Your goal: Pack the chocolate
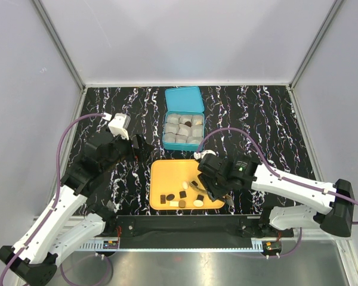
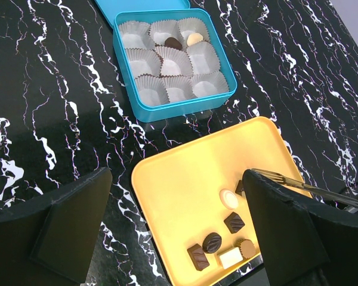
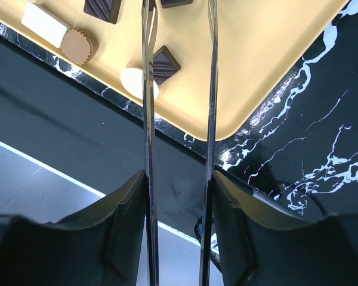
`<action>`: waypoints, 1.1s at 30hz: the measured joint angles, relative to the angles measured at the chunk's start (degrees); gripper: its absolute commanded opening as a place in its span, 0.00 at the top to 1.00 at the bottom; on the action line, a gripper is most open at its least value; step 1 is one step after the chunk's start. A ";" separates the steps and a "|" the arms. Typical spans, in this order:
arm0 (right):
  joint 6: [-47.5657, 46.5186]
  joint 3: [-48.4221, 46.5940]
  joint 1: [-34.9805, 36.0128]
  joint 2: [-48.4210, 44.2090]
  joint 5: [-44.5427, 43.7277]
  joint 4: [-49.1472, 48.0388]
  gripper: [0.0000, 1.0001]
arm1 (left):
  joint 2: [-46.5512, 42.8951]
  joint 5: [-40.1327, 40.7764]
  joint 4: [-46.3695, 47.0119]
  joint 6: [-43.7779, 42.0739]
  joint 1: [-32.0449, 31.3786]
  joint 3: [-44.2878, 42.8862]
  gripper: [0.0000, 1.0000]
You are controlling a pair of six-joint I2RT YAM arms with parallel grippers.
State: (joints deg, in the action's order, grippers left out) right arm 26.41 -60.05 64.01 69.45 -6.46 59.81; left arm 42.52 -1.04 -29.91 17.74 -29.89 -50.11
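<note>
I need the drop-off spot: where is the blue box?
In the left wrist view the blue box sits top centre, mid-table, just beyond the orange tray, not touching it.

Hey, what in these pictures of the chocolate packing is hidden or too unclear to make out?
- Tips of the tweezers: right wrist view, cut off by the top edge; whether they pinch a piece is unknown.
- Right side of the orange tray: top view, covered by the right jaws and wrist.
- A dark chocolate: left wrist view, partly behind the left jaws.
- Paper cups in the blue tin: top view, contents too small.
</note>
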 measured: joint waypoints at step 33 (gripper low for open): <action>-0.61 -3.10 0.11 3.58 -0.11 0.17 0.58 | 0.00 0.02 0.00 0.00 0.00 0.00 0.01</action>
State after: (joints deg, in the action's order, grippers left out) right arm 25.80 -63.16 64.12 73.03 -6.57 59.99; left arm 42.52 -1.02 -29.91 17.74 -29.89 -50.11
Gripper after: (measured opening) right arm 0.433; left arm 0.988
